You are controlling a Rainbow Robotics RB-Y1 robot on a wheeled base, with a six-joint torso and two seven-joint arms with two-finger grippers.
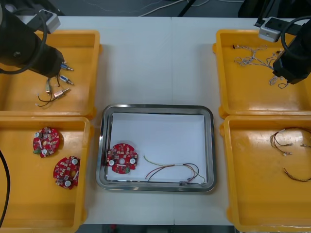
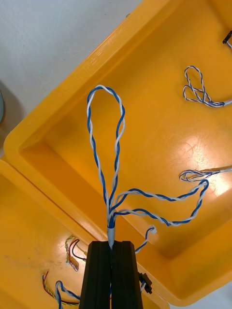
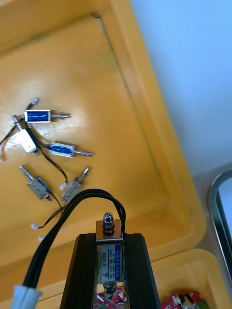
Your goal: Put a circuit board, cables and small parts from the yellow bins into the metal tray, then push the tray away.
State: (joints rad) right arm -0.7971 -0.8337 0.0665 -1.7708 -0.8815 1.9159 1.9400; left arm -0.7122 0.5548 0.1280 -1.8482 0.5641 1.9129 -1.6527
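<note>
Right now both arms are loaded. L side: left gripper (image 3: 110,239) sits above the far-left bin (image 1: 82,73), jaws closed to the width of a small metal part (image 3: 110,260). It's clamped across its flat sides, w/ a rounded tip poking out past the fingertips. Its black lead (image 3: 96,193) loops out in front & trails off beside the fingers. More loose parts (image 3: 63,149) lie on the bin floor, apart from the held one.

R side: right gripper (image 2: 111,244) hangs over the far-right bin (image 1: 243,92), jaws almost together, pinching a blue-and-white cable (image 2: 110,222) at its bunched end. The loops fan out ahead of the fingers.

The metal tray (image 1: 155,107) mid-table already has a circuit board (image 1: 122,158) at its left side & a red-and-yellow cable (image 1: 172,171) along the near edge.

Handling, my guess: the part is rigid, smooth & prob light. It could pivot or slip in the pads, so a grip across the body beats one on the tip. Watch the lead snagging its neighbours.

The cable is v light & floppy, so it'll droop & swing. Pinching the bunched end keeps the strands together, but one strand looks to run toward another bundle in the bin & may drag it along
</note>
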